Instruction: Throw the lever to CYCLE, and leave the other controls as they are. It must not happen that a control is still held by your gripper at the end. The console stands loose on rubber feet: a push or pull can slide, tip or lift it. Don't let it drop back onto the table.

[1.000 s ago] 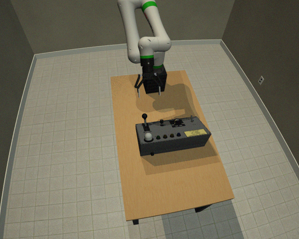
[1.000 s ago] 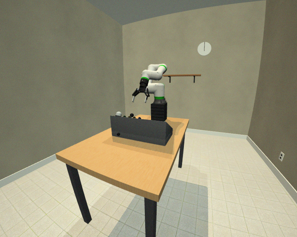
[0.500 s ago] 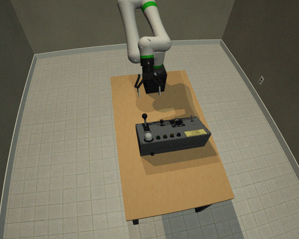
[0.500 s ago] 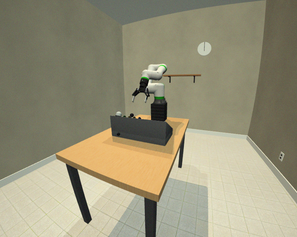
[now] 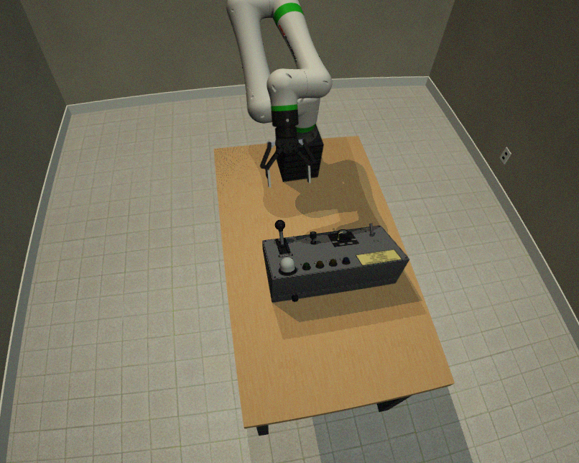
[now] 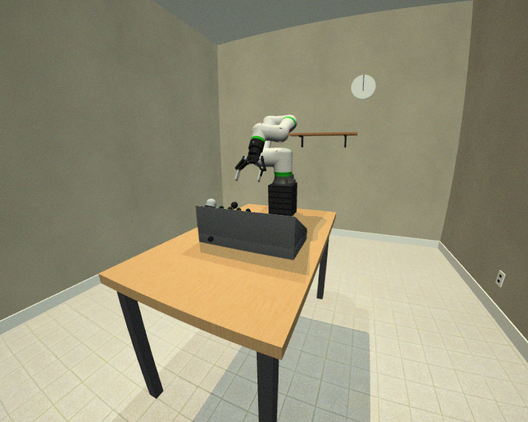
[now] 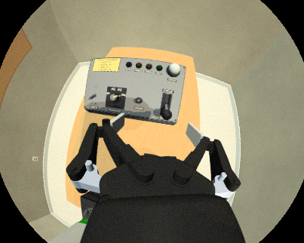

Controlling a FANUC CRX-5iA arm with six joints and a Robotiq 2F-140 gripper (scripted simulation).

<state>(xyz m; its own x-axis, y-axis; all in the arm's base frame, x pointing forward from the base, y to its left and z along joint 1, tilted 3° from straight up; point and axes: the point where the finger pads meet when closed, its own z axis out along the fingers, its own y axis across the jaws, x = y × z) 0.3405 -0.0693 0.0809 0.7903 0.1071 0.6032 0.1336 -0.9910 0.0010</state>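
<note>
The grey console stands on the table. Its lever, with a black ball knob, rises from a dark slot at one end. In the wrist view the knob is at the slot's lower end, the arm's side, and a label lies at the slot's far end, its word too small to read surely. My gripper is open and empty. It hangs above the table on the arm's side of the console, clear of the lever.
On the console are a white dome, several small coloured buttons, a rotary selector, a small black knob, a toggle and a yellow label. The table carries it.
</note>
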